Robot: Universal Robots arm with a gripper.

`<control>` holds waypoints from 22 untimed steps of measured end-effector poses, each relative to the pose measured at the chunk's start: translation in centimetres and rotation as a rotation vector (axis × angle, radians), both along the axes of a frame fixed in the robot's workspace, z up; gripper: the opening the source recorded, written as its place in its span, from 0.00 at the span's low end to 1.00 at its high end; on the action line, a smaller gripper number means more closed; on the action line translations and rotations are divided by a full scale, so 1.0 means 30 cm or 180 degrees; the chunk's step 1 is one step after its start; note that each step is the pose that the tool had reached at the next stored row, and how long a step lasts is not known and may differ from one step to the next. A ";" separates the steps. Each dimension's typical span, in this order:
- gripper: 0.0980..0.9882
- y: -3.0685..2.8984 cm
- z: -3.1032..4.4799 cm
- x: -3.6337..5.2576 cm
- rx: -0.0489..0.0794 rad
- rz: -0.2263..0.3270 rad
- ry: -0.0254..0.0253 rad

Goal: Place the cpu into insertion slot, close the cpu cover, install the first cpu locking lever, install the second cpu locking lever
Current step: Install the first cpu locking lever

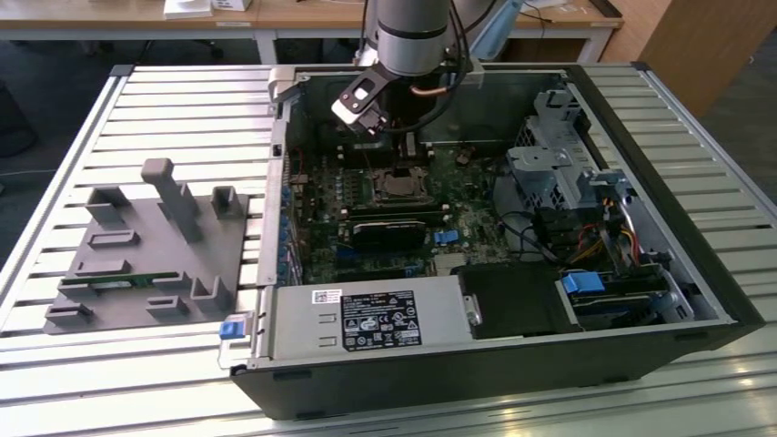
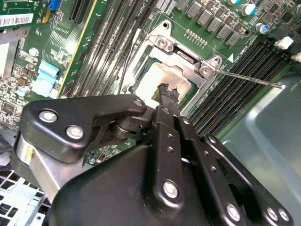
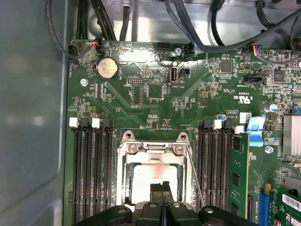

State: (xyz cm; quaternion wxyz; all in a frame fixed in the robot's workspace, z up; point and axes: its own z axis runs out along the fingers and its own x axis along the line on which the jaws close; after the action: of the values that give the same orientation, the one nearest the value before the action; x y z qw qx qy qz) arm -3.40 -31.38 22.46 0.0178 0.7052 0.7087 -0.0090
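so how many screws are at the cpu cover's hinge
2: one screw and a second at either end of the cpu cover's hinge bar; the gripper may hide others.

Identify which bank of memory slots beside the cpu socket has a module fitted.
The bank nearest the blue tab: a green module stands in it. The other bank, by the case wall, is bare.

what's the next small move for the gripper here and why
Probably slide the shut gripper sideways to the locking lever and press it down: the cpu already lies under the cpu cover, which looks lowered, while the lever angles free beside it.
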 end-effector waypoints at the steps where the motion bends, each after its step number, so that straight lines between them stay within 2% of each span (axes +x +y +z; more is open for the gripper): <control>1: 0.03 0.000 0.000 0.000 -0.0001 0.0000 0.0000; 14: 0.03 0.000 0.005 0.000 -0.0030 0.0000 0.0000; 22: 0.03 0.000 0.008 0.000 -0.0064 -0.0001 0.0000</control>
State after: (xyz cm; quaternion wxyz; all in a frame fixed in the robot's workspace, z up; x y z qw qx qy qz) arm -3.41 -31.38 22.69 0.0249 0.7051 0.7085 -0.0162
